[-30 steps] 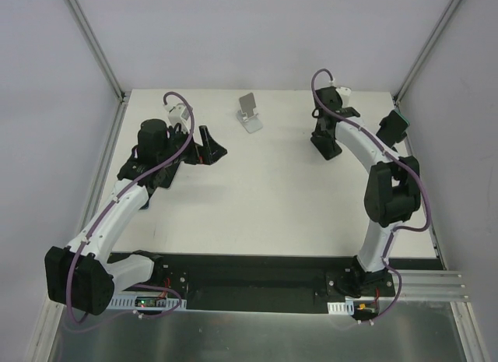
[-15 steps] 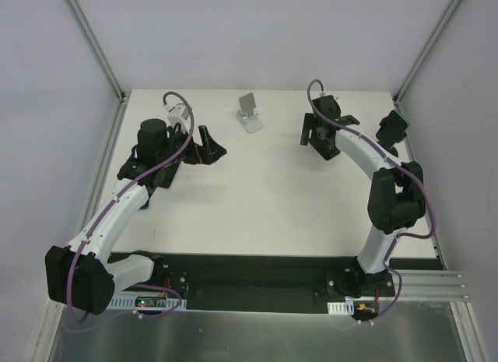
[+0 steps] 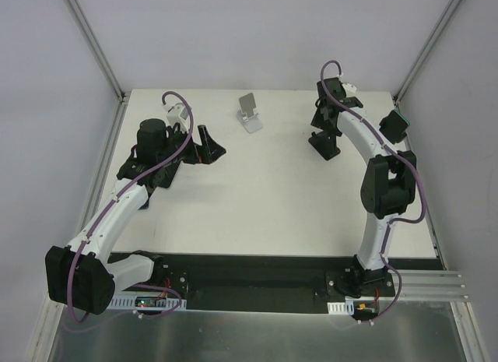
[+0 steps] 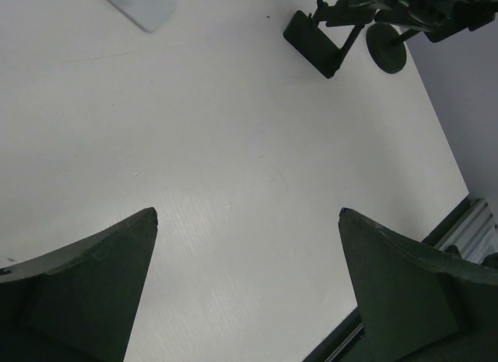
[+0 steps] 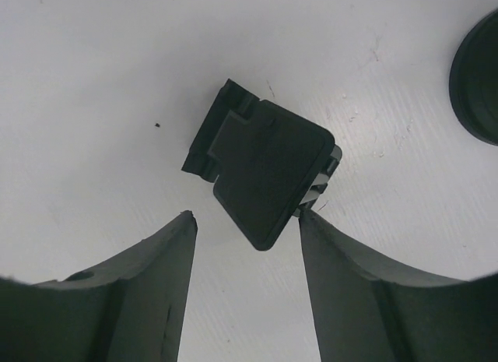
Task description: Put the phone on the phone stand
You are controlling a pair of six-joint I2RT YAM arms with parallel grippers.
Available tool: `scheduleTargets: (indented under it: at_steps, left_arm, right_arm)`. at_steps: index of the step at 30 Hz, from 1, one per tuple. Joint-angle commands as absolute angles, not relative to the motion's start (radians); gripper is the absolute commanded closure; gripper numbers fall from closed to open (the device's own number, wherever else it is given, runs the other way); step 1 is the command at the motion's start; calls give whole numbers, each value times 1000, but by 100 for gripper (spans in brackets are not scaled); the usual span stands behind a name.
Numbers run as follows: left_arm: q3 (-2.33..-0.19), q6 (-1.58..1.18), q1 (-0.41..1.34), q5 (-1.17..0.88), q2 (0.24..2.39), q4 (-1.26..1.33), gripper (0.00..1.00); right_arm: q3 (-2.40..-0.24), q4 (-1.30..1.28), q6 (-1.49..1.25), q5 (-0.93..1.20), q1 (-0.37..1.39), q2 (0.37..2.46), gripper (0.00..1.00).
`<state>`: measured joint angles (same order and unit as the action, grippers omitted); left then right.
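Observation:
A black phone (image 5: pixel 268 171) stand with a tilted plate stands empty on the right side of the table (image 3: pixel 325 146). My right gripper (image 5: pixel 247 216) hangs tilted over it, half open. Its right fingertip (image 5: pixel 307 216) touches the plate's right edge, while the left fingertip stands apart from it. The white phone stand (image 3: pixel 249 113) stands at the back middle, empty, and its base shows in the left wrist view (image 4: pixel 140 2). My left gripper (image 4: pixel 249 212) is wide open over bare table at the left (image 3: pixel 212 146), holding nothing.
A black thing with a teal edge (image 3: pixel 395 124) sits near the right wall. A black round disc (image 5: pixel 476 78) on a stem lies just right of the black phone (image 4: pixel 387 54) stand. Grey walls and metal posts close in the back and sides of the white table (image 3: pixel 257 198).
The right wrist swung left, then back right, over the black phone stand. The left arm has not moved.

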<state>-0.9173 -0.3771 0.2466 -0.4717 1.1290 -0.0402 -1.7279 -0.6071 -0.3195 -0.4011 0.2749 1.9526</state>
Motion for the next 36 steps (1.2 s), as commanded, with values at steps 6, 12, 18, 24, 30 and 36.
scheduleTargets:
  at_steps: [6,12,18,24,30,36]
  left_arm:
    - [-925,-362,233,-502,1121,-12,1]
    - [-922,-359,235,-494,1117,-12,1]
    - [-923,-359,235,-500,1121,-11,1]
    - [-927,-368,235,-517,1127,-9,1]
    - [-927,-376,235,-523,1135,-8,1]
    - [-923,-379,235,-526,1138,-6,1]
  right_arm:
    - [-1813,-687,-124,-336,218,1970,43]
    - [-1885,-664,70,-105,190,2028,47]
    - [-1859,-684,366,-26,192,2011,87]
    - [-1770,-698,676,257,190,1925,100]
    - [-1968,-957,788,259,193,1974,99]
    - [-1847,-893,790,187,195,1829,100]
